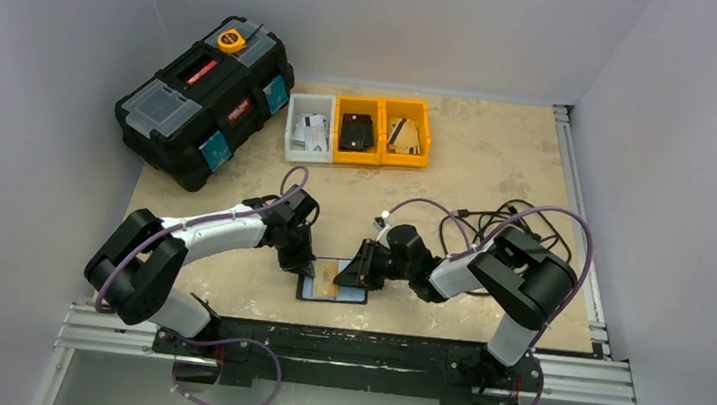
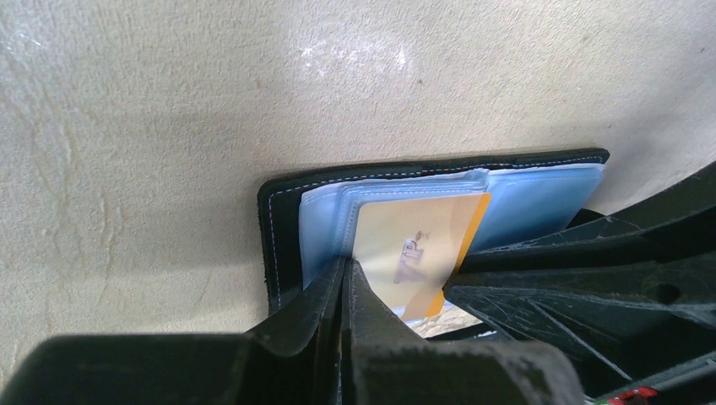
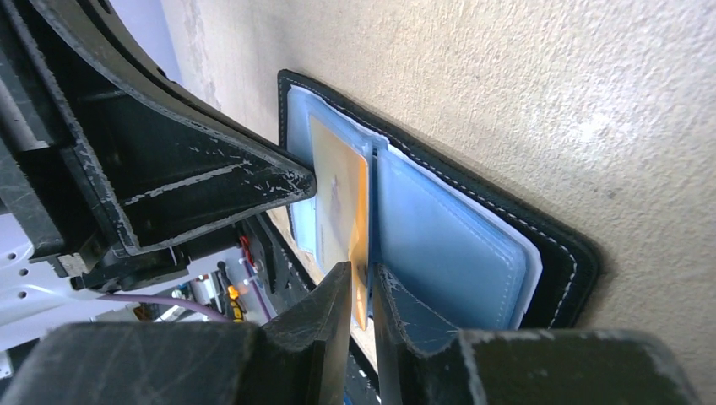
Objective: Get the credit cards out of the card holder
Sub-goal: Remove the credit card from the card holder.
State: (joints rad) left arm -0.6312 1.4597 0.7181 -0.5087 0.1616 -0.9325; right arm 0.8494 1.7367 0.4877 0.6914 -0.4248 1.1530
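Observation:
The card holder (image 1: pixel 334 282) lies open and flat near the table's front edge, black with pale blue inner sleeves (image 3: pixel 447 245). A tan credit card (image 2: pixel 414 236) with an orange edge sticks partly out of a sleeve. My left gripper (image 2: pixel 346 263) is shut, its tip pressing down on the holder's left half (image 2: pixel 279 228) with the edge of a pale blue sleeve between its fingers. From the other side my right gripper (image 3: pixel 363 268) straddles the card's (image 3: pixel 338 194) free edge, its jaws nearly together with a thin gap still showing. In the top view both grippers (image 1: pixel 300 262) (image 1: pixel 356 268) meet over the holder.
A large black toolbox (image 1: pixel 204 101) stands at the back left. Beside it sit a white bin (image 1: pixel 309 129) and two orange bins (image 1: pixel 358 130) (image 1: pixel 406 132) with small items. Loose cables (image 1: pixel 473 225) lie behind the right arm. A metal rail (image 1: pixel 349 352) runs along the front.

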